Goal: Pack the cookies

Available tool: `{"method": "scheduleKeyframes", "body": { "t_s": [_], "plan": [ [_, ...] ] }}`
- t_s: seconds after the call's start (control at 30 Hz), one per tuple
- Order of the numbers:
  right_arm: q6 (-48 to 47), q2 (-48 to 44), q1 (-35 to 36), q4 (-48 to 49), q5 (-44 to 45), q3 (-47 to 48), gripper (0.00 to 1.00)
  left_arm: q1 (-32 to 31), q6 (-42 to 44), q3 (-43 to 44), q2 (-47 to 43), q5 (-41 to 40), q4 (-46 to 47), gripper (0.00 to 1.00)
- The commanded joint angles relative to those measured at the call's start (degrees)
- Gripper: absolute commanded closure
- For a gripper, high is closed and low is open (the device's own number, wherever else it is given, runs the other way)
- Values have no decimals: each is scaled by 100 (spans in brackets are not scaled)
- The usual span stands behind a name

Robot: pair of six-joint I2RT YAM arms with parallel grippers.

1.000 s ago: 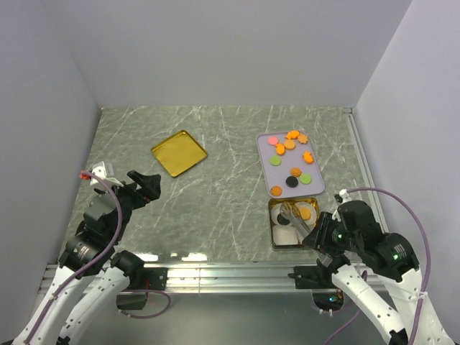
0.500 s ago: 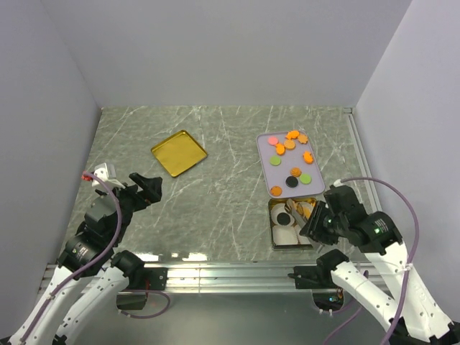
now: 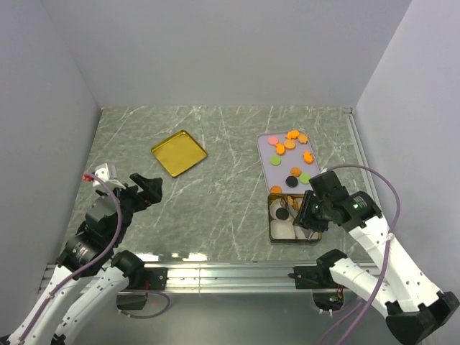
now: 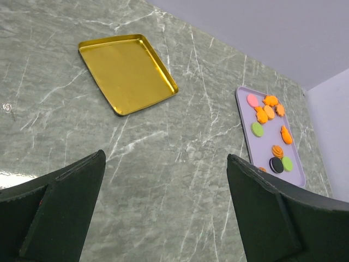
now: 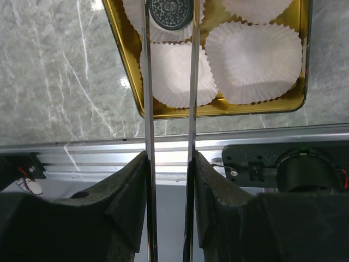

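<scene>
The right claw (image 5: 169, 158) is pinching a pair of long, thin, shiny metal tongs (image 5: 146, 82). Its two dark fingers press on the outer faces of the two blades, which run close together and nearly parallel. The tongs reach forward over a shallow rectangular gold tin (image 5: 229, 107) that sits at the near right of the grey marbled desk (image 3: 230, 187). The tin is lined with white fluted paper cups (image 5: 253, 54). A round black cookie (image 5: 172, 11) with an embossed face lies in one cup at the tin's left side, and in the right wrist view it shows between the two blades. The blade tips run out of that view, so whether they grip the cookie cannot be told.

More cookies (image 3: 290, 144) lie loose on a flat lavender rectangular tray (image 3: 264, 152) just beyond the tin. They are small and mostly orange, some round and some shaped like animals, along with one pink, two green and one black. One orange disc sits at the tray's near edge, close to the tin.

The left claw (image 4: 165, 158) is spread wide and holds nothing. It hangs over the near left of the desk, well apart from the tin. A square gold lid (image 4: 128, 71) lies flat ahead of it, towards the desk's middle left.
</scene>
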Motion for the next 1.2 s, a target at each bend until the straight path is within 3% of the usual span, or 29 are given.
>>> {"method": "scheduleKeyframes", "body": {
  "t_s": [0.0,0.77,1.17],
  "plan": [
    [-119,120,-36,498,167,191,60,-18,-79,159,-25,-118,63,1],
    [-1112,1649,-1029,1307,53,1175,61,-27,-70,159,159,-162,63,1],
    [-1271,1053,-1029,728,-219,973,61,-27,-53,132,186,-136,116,1]
  ]
}}
